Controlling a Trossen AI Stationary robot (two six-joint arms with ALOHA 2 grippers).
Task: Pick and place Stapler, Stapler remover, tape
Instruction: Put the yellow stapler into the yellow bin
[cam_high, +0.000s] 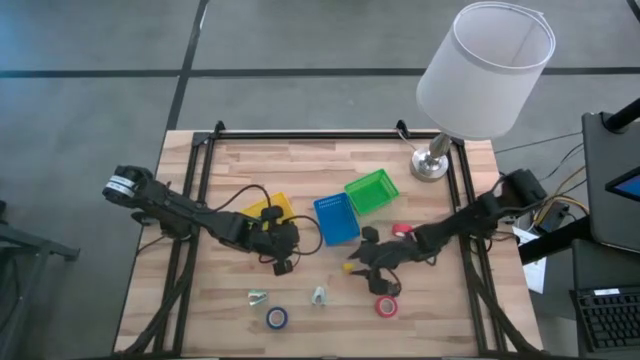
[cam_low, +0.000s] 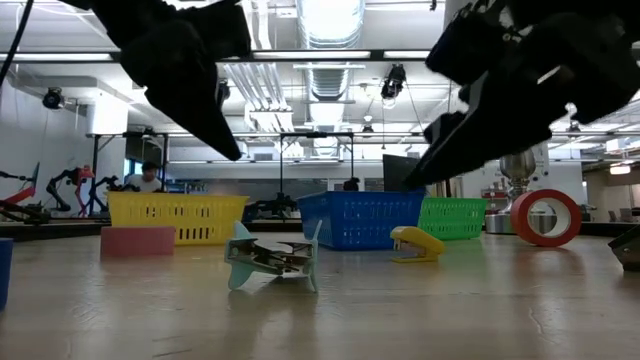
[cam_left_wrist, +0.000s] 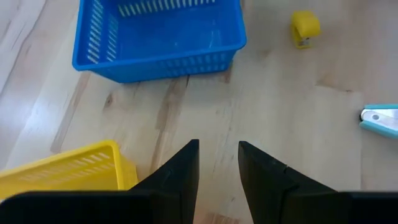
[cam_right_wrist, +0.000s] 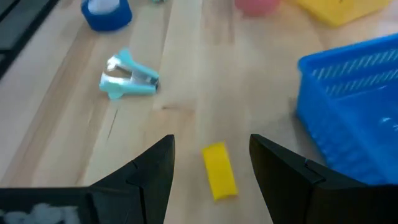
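The small yellow stapler (cam_high: 352, 267) lies flat on the wood just near-side of the blue bin (cam_high: 336, 218). My right gripper (cam_right_wrist: 211, 140) hovers over it, open; one finger stands on each side of the stapler (cam_right_wrist: 219, 172) without touching it. A light-blue staple remover (cam_right_wrist: 127, 78) lies nearer the table's near edge (cam_high: 319, 296). Tape rolls rest on the table: red (cam_high: 387, 306), blue (cam_high: 277, 318), and another red one (cam_high: 402, 230). My left gripper (cam_left_wrist: 217, 144) is open above bare wood between the yellow bin (cam_left_wrist: 68, 171) and the blue bin (cam_left_wrist: 158, 37).
A green bin (cam_high: 371, 191) stands beyond the blue one, and the yellow bin (cam_high: 270, 210) is under the left arm. A lamp's base (cam_high: 430, 165) occupies the far right corner, its shade (cam_high: 485, 70) overhanging. A second small remover-like object (cam_high: 257, 297) lies near the blue tape.
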